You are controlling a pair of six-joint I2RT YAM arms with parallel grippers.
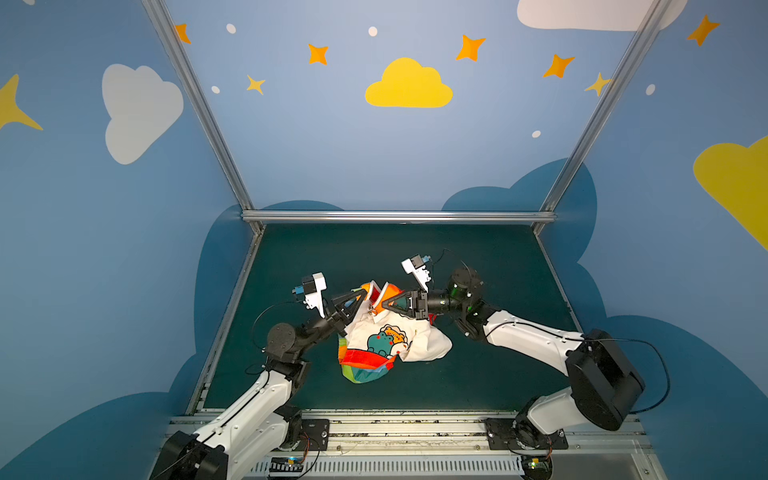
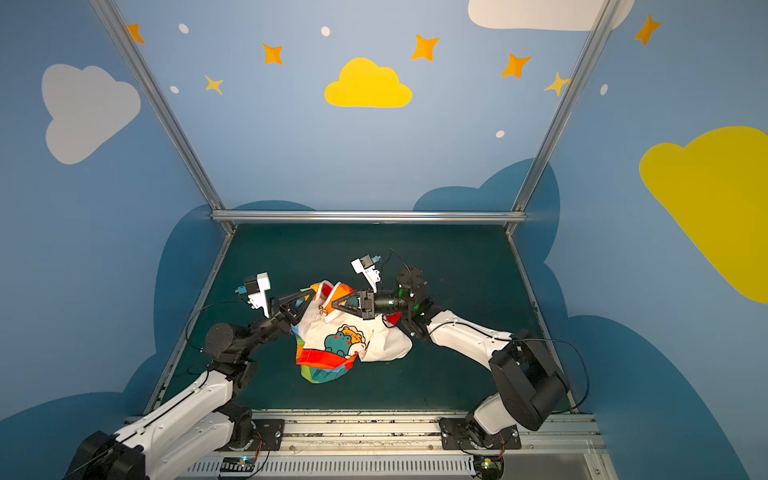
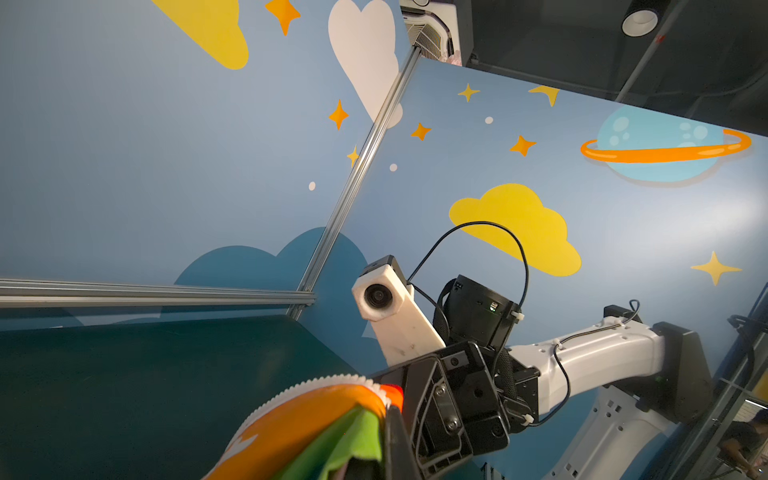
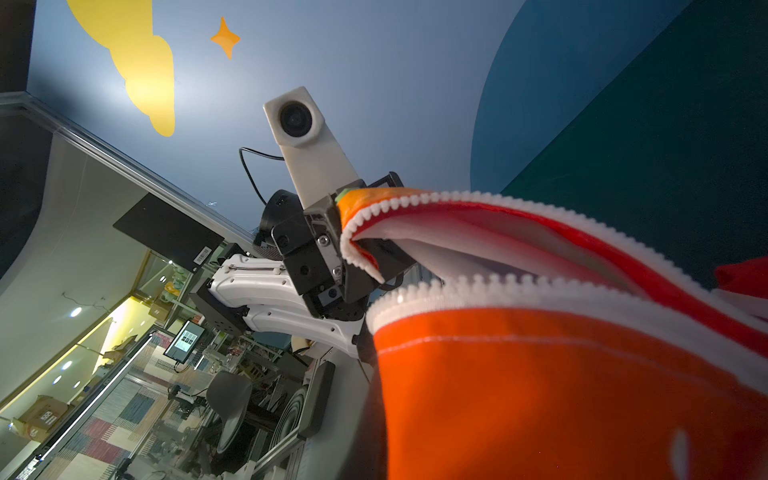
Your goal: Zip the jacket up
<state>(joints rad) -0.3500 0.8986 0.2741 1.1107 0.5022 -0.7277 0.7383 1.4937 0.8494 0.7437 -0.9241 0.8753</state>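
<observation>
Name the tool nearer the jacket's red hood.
Right. The right tool holds the jacket, its body right beside the red hood; the left tool holds it from the opposite side, farther off.

The jacket (image 1: 388, 343) lies near the middle of the desk (image 1: 478, 374), between the two arms. The left tool (image 1: 365, 294) reaches its far end from the left and the right tool (image 1: 384, 304) from the right. Each pinches one side of the zipper (image 1: 377, 294), whose two rows stand apart between them. The rest of the jacket spreads toward the front edge.
</observation>
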